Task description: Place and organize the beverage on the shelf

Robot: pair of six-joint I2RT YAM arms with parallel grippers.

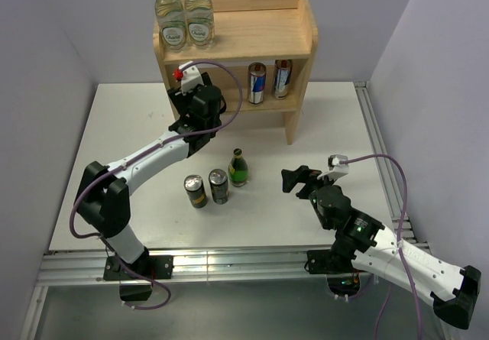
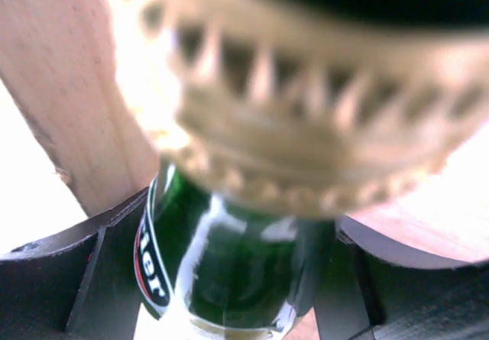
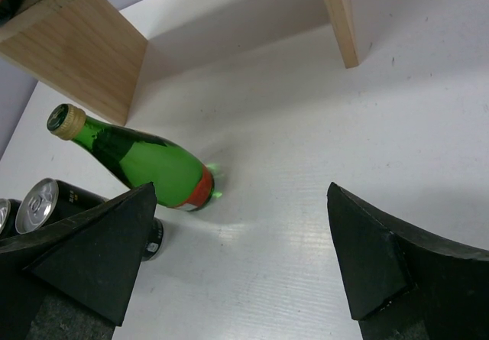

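Left gripper [image 1: 197, 109] sits at the front of the light natural-wood two-tier shelf [image 1: 263, 30], at the left end of its lower tier. We see its jaws clamped on a gold-capped green glass bottle [image 2: 237, 271]. The ridged cap fills the wrist view, and the shelf's left side panel is just beside the bottle. We cannot tell whether the bottle's base rests on anything.

The shelf stands at the back of the white table top [image 1: 336, 126], close to the rear wall, with a low raised rim round its top board.

Two clear glass bottles with green caps [image 1: 185, 15] take the left end of that board, and the rest of it lies bare up to the right rim. Two tall blue-and-silver cans [image 1: 269, 80] stand at the right end of the lower tier.

In front of the shelf and well apart from it, a second green glass bottle [image 1: 238, 168] stands upright, with two dark cans [image 1: 207, 189] just beside it toward the shelf's left side. Right gripper [image 1: 294, 181] hangs in front of the shelf's right foot, jaws spread wide and holding nothing — bare table lies between it and that bottle.

The held bottle carries a dark, red-edged band with white letters, of which we can read only "ler". The second bottle has a red band near its base. The clear bottles' green labels and the cans' print are too small for us to read.
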